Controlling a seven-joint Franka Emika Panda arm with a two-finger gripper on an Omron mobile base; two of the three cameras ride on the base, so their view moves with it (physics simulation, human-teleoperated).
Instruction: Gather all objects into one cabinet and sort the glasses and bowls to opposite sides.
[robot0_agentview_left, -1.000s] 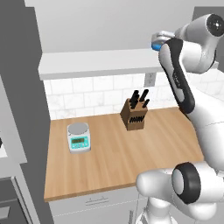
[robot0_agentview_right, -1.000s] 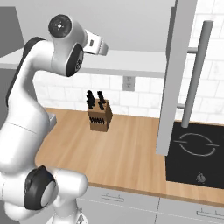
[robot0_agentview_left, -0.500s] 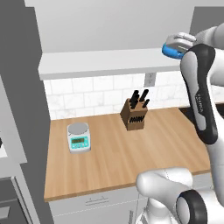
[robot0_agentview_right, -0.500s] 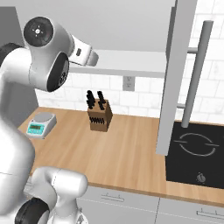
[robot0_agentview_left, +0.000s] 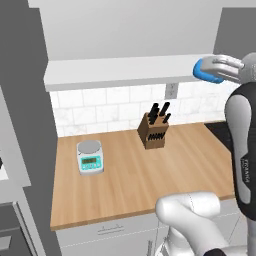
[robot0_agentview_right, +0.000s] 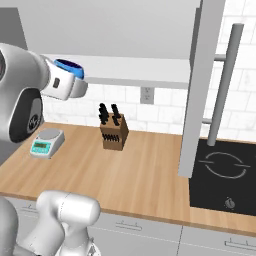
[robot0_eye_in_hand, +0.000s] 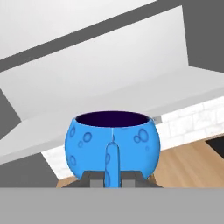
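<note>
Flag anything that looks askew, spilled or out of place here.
Nothing stands out. The blue cup sits upright in the gripper, held up by its handle; the knife block and scale stand squarely on the counter.

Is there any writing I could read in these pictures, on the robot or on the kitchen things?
"FRANKA", running down the robot's dark forearm, barely legible.
Round logo on the arm's dark joint: too blurred to read.
Screen of the kitchen scale: too small to read.
Blue cup in the pincer: spots, no writing.
</note>
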